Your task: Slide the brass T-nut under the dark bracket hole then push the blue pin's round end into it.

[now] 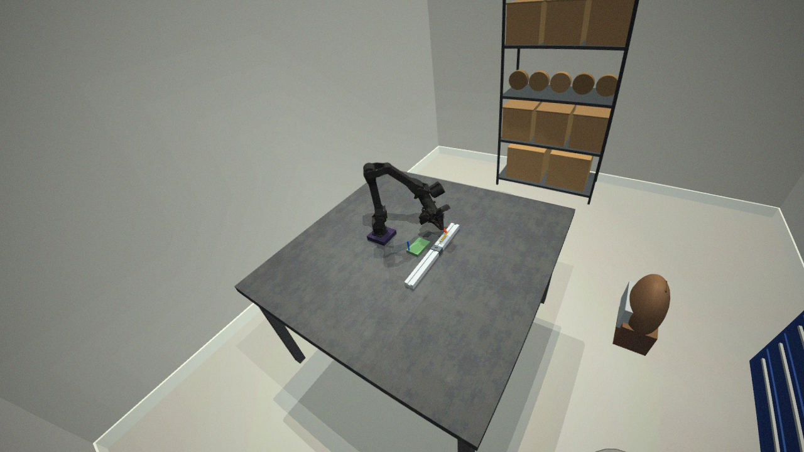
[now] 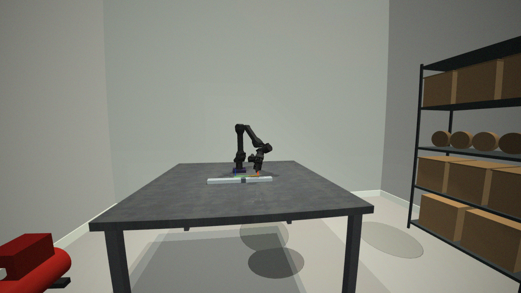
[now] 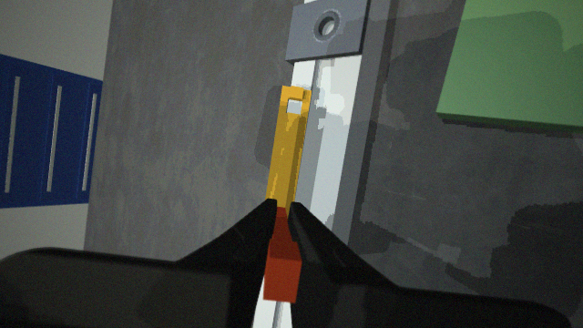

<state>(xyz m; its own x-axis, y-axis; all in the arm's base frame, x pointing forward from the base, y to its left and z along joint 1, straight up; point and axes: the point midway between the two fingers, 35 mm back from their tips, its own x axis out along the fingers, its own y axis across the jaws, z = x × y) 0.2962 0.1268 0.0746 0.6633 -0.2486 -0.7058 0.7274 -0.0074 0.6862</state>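
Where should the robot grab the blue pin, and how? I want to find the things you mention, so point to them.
I'd come down from above and pinch the upper part of the blue pin [image 1: 407, 245] [image 2: 235, 171]. It stands upright at one end of the green tray [image 1: 419, 246] [image 3: 515, 77], so its top sticks up and its sides look easy to reach. It's thin, so the jaws should probably close across it.
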